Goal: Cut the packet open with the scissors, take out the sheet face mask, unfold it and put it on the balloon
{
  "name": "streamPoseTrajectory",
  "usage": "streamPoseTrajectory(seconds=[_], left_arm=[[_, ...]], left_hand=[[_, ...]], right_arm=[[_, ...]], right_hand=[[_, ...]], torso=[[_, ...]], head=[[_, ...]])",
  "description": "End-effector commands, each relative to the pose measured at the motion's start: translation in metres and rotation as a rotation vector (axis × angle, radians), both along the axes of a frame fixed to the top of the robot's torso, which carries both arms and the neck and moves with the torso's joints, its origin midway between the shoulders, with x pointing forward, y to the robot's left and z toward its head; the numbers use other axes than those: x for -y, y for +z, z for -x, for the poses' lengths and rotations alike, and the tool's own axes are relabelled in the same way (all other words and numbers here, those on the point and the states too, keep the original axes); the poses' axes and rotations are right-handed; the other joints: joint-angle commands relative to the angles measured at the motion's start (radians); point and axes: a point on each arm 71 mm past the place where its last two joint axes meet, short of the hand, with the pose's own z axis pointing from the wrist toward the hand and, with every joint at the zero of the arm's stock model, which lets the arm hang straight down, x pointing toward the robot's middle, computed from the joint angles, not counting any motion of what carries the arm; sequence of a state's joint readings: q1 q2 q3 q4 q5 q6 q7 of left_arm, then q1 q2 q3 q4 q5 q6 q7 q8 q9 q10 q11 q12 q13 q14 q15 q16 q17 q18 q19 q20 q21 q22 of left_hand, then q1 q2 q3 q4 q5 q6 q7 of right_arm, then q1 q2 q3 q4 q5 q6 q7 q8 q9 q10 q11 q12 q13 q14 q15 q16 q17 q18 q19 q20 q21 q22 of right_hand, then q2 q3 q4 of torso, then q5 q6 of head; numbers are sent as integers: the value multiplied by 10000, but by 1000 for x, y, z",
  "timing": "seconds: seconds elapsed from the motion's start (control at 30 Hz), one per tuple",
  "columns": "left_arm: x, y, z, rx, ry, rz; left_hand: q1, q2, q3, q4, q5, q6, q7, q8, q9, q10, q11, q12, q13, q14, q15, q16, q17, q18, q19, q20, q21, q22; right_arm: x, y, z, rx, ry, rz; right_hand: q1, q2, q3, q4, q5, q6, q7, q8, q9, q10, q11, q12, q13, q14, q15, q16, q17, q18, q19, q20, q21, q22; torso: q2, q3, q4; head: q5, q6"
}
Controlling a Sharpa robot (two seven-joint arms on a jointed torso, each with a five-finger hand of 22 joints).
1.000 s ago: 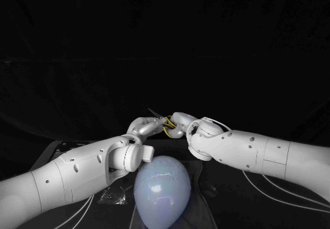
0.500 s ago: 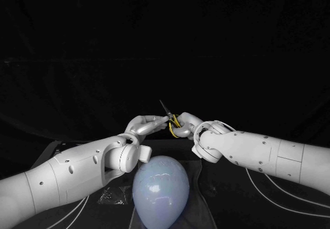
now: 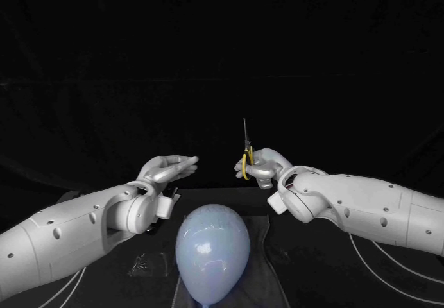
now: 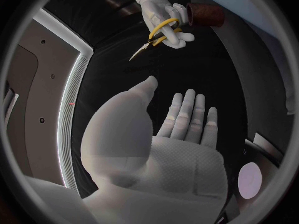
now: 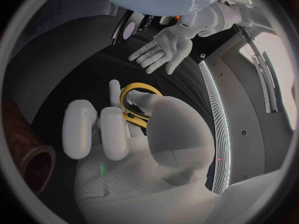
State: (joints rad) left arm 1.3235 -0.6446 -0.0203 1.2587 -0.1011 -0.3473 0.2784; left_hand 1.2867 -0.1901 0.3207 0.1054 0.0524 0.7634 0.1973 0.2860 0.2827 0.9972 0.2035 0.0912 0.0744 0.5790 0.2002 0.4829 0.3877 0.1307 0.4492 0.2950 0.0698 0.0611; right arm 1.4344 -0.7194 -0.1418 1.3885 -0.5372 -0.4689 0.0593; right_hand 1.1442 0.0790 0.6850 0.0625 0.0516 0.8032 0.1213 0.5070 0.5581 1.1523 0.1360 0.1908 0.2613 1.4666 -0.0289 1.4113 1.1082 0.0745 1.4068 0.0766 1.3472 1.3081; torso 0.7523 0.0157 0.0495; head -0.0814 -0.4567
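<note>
My right hand point(image 3: 262, 165) grips the yellow-handled scissors point(image 3: 246, 149) in the air beyond the balloon, their blades pointing straight up. In the right wrist view my right hand's fingers point(image 5: 113, 127) wrap the yellow handle loop of the scissors point(image 5: 137, 102). My left hand point(image 3: 169, 168) hovers to the left of the scissors, apart from them, with its fingers spread and nothing in it. The left wrist view shows the left hand's fingers point(image 4: 186, 115) extended toward the scissors point(image 4: 157, 36). The pale blue balloon point(image 3: 213, 249) lies lengthwise near the table's front edge. A crinkled clear packet point(image 3: 153, 263) lies to the left of the balloon, in full view.
The balloon rests on a dark grey cloth spread on the black table. A dark tray with a pale rim point(image 3: 67, 200) sits at the left, behind my left arm.
The hands have parted. My left hand let go of the scissors and moved left, opening. My right hand lifted the scissors and turned their blades upright.
</note>
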Motion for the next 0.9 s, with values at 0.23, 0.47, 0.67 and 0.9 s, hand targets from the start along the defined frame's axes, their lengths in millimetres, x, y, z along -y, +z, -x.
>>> streamPoseTrajectory(seconds=[0.23,0.47,0.67,0.9], left_arm=[[-35,4,4,206,-170,424],[-55,6,9,385,-687,443],[-69,7,17,470,-1152,237],[-84,2,23,392,-1154,-8]], left_hand=[[358,188,-473,142,-40,383,364,116,46,396,-161,146,34,555,-261,347,-138,-265,1635,-18,523,241],[739,350,-747,244,-32,757,84,144,39,966,-415,187,64,1702,-610,550,-261,386,3421,-95,1430,570],[1264,463,-644,350,-27,1006,-86,35,-33,1426,-655,102,19,3355,-993,664,-229,553,4769,-481,2100,760],[1475,499,-474,395,-26,1079,-109,-16,-65,1520,-688,39,-14,3594,-1043,548,-243,541,4919,-565,2154,754]], right_arm=[[1,0,30,-1885,2498,-3497],[9,-7,50,-2853,3257,-4399],[17,-25,67,-3628,3517,-4929],[26,-44,78,-4185,3263,-5440]], right_hand=[[-84,179,383,591,-31,-93,-106,355,141,3411,-1106,644,709,185,-142,-103,-46,-92,-36,-91,0,461],[-94,167,7,572,-38,-34,-199,509,150,3459,-1215,1444,1724,191,-243,-137,-66,-108,13,-180,15,527],[-106,189,-435,607,-23,126,-307,634,124,3453,-1320,5261,5556,242,-316,-86,108,-136,99,-263,70,645],[-151,58,-1386,813,-30,395,-494,1169,500,3231,-1439,7248,7660,279,-420,-1,325,-121,67,-347,-16,639]], torso=[[-6,-11,8],[-10,-17,2],[3,2,9],[8,5,4]], head=[[-163,119],[-275,142],[-254,69],[-163,-119]])
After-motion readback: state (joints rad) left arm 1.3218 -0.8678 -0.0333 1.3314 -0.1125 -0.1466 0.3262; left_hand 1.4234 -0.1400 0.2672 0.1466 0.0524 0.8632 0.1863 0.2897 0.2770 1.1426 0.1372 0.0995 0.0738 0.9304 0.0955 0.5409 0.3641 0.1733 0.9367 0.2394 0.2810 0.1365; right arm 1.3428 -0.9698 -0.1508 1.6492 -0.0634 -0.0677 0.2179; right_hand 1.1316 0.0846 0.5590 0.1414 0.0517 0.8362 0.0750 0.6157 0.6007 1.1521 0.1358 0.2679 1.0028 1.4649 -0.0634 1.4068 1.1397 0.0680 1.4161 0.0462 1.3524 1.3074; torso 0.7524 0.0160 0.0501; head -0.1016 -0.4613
